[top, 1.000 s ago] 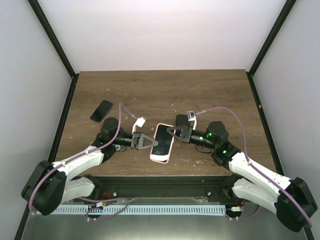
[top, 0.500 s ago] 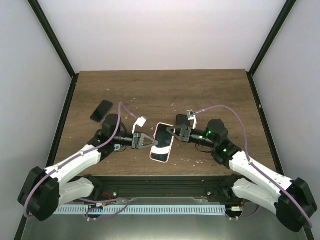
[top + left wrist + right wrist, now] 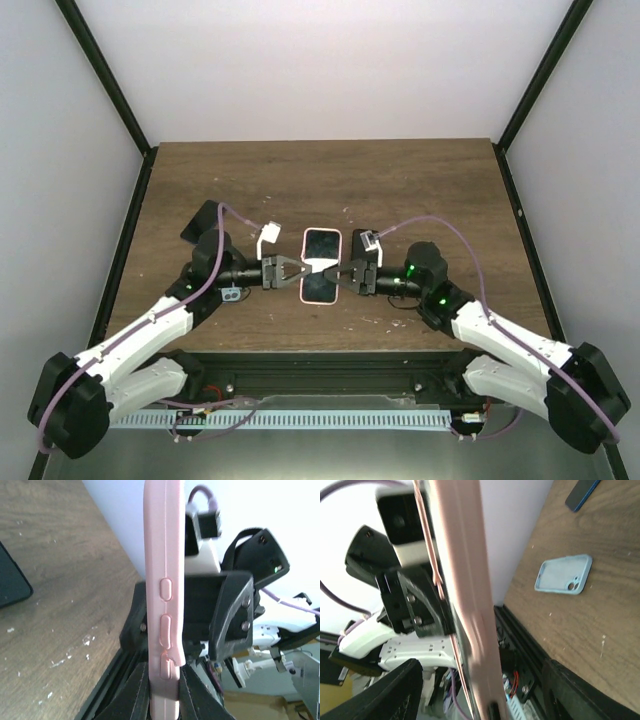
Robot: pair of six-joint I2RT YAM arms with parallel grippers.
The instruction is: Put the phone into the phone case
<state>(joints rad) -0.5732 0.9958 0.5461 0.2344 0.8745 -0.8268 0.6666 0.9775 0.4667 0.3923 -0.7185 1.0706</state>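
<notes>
- The jaws of the left gripper (image 3: 297,272) are clamped on the left long edge of the pink phone case (image 3: 162,555).
- The jaws of the right gripper (image 3: 346,273) are held apart, with one finger (image 3: 395,690) on each side of the case's right edge.
- The phone (image 3: 322,262) is seen inside this case, screen up, between both grippers.
- A light blue case (image 3: 564,574) and a dark phone (image 3: 203,220) are laid on the table (image 3: 420,190), at the left arm's side.
</notes>
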